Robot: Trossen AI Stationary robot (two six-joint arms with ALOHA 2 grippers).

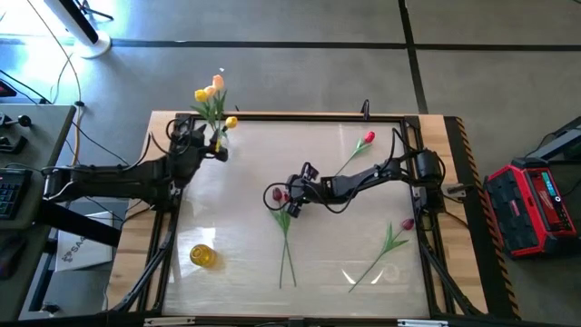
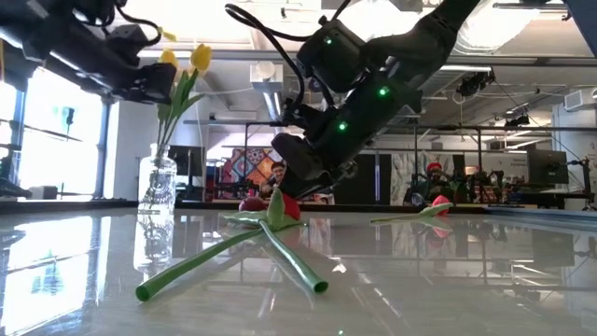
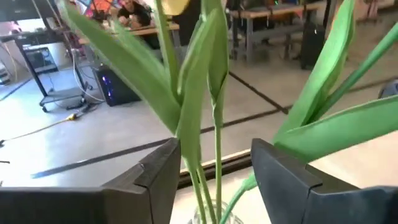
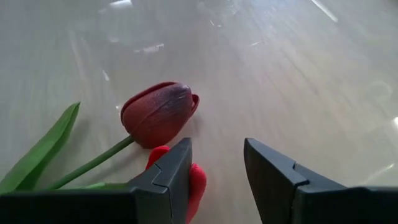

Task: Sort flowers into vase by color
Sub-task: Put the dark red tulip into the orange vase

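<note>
A clear glass vase (image 2: pixel 159 182) stands at the table's far left corner, holding yellow and peach flowers (image 1: pixel 211 95) by their stems. My left gripper (image 3: pixel 214 155) is level beside it and open, its fingers on either side of the green stems (image 3: pixel 198 124) above the vase's rim. Two flowers lie crossed at mid-table (image 1: pixel 286 241), one with a maroon head (image 4: pixel 158 115) and one with a red head (image 4: pixel 196 183). My right gripper (image 4: pixel 217 152) hovers open, slanting down just past those heads. One finger partly hides the red head, and bare table shows between the fingers.
A red tulip (image 1: pixel 368 138) lies near the far right of the table. A maroon tulip (image 1: pixel 407 222) lies at the right with its stem running toward the near edge. A small yellow jar (image 1: pixel 201 256) stands near the left front. A black frame (image 1: pixel 436 123) rims the white work surface.
</note>
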